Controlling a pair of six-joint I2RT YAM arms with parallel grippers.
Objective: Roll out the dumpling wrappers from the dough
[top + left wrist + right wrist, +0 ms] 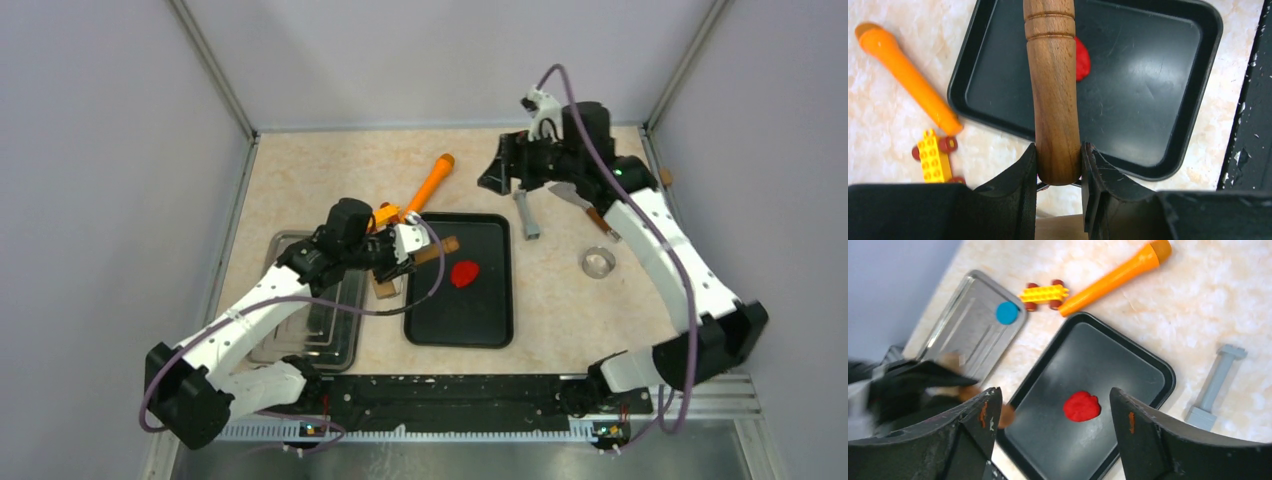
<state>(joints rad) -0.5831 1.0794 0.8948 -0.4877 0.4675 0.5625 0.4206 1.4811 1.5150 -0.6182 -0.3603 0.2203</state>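
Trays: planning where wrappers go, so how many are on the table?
2. Black tray mid-table, holding the dough; steel tray left of it, partly hidden under the left arm.

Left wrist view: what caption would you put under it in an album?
Left gripper clamps a wooden rolling pin, pointing over the black tray toward the red dough.

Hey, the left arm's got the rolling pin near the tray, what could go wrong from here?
The left end effector grips the pin near its end, so pressing may twist it loose. The pin crosses the tray rim and could catch it, shifting the tray. The small dough may stick to the pin and lift.
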